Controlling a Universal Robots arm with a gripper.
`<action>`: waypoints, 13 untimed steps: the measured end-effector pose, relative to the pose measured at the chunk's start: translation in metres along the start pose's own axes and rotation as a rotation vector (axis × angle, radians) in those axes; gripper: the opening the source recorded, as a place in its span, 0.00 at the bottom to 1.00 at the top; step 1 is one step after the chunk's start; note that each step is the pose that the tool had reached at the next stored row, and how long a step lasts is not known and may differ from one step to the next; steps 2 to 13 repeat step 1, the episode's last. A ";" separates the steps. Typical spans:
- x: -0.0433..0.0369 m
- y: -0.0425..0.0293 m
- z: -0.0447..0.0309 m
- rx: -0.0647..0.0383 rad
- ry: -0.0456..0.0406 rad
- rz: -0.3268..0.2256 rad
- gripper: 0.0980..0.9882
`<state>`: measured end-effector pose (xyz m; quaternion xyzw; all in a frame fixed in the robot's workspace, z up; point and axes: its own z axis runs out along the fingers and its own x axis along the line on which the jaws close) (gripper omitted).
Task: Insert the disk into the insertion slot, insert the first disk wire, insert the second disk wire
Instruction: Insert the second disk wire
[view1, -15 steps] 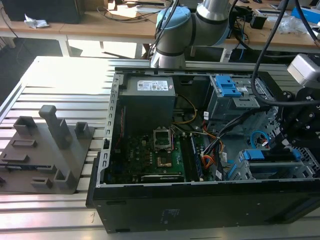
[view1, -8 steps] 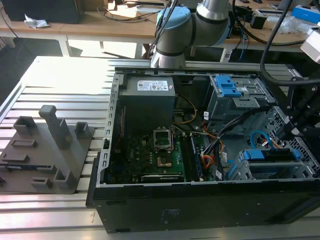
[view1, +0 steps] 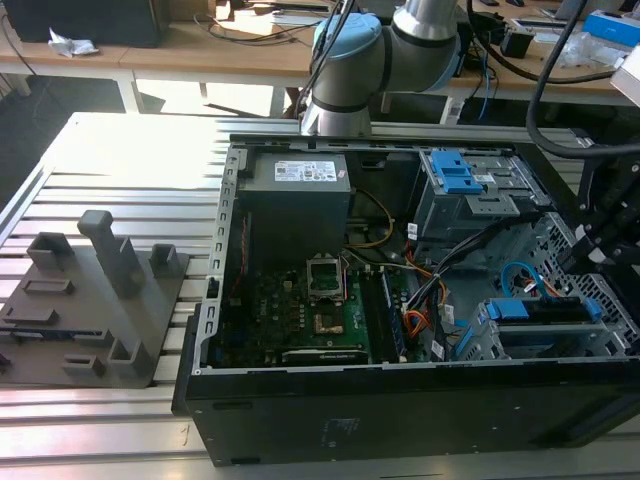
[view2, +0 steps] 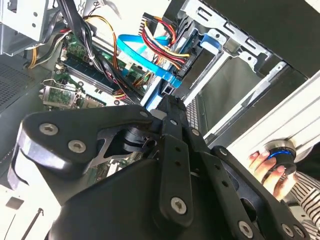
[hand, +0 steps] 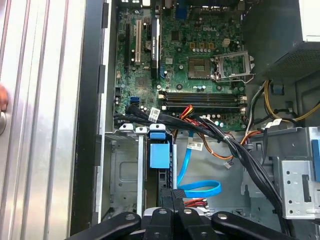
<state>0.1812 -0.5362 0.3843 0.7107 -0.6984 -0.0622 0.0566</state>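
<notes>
In the second wrist view, a person's hand (view2: 270, 167) rested outside the case; the gripper (hand: 171, 196) had its jaws together over the second disk wire (hand: 199, 188).

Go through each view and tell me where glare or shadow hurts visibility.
Exterior view: sunlight washes out the metal table, while the computer case front stays dark. Second wrist view: bright backlight behind the light-blue cable. First wrist view: evenly lit, motherboard clear.

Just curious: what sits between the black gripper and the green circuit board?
In the first wrist view, the disk's bright blue plastic caddy and a thick black cable bundle.
</notes>
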 end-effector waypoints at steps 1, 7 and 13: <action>0.0000 0.0000 0.0000 0.000 0.0000 0.000 0.01; 0.0000 0.0000 0.0000 0.000 0.0000 0.000 0.01; 0.0000 0.0000 0.0000 0.000 0.0000 0.000 0.01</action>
